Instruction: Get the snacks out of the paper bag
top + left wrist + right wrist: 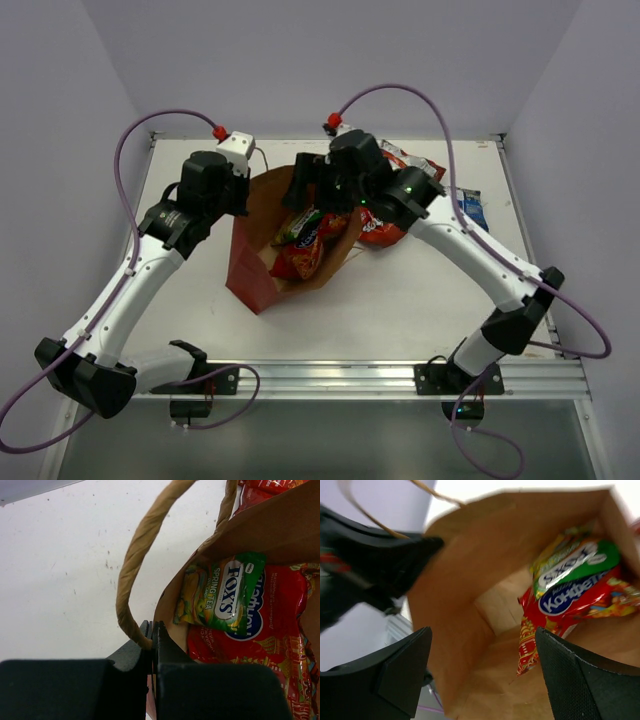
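With the left gripper point(151, 632) pinched on the paper bag point(250, 275) rim and the right gripper point(482, 637) spread over its mouth at frame centre, the overlapping Fox's packet point(225, 597) and red packet point(272, 652) inside could be seized together.

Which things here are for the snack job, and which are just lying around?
Job things: paper bag; green-yellow snack and red snack inside it; second red snack beside it, third red snack near the far edge, blue-white snack at the right; left gripper pinching the bag's rim; right gripper open over its mouth.
Just there: table; purple cables.
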Available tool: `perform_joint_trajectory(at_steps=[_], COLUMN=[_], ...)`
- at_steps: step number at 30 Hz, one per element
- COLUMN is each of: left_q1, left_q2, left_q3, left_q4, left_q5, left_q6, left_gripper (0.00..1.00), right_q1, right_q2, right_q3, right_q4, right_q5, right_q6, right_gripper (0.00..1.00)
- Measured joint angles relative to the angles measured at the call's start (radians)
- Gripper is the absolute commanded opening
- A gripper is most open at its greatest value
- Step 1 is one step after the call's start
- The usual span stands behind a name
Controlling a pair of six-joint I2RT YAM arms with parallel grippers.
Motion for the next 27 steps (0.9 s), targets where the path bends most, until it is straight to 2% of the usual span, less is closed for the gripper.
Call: perform_joint_trajectory(at_steps=[4,9,20,23,26,27], left_q1=[0.0,0.0,0.0,0.0,0.0,0.0], left_q2=[0.0,0.0,-0.004,-0.009,-0.015,-0.017], left_q3=[0.0,0.0,0.0,0.0,0.0,0.0], left_q4=[0.0,0.0,0.0,-0.001,-0.005,-0.006], left_q5=[0.005,0.007,0.025,0.029,0.033,0.034], left_q6=[-0.014,-0.024,-0.05,-0.051,-0.052,-0.053], left_gripper=[0.0,0.0,0.0,0.0,0.0,0.0], right_q1=[0.051,0.079,0.079,0.079,0.079,0.079], right_q2=[0.098,0.14,0.295,0.312,0.317,0.317], right_q3=[-0.029,-0.121,-0.124,-0.123,-0.142,-0.153], right_q4=[-0.003,0.011,0.054,0.056,0.078,0.084], right_q5=[0.013,0.056,0.143,0.167,0.201,0.212], right_q6=[0.045,0.104,0.201,0.225,0.252,0.259], right_gripper=[0.85,0.83,0.75,0.69,0.58,0.51])
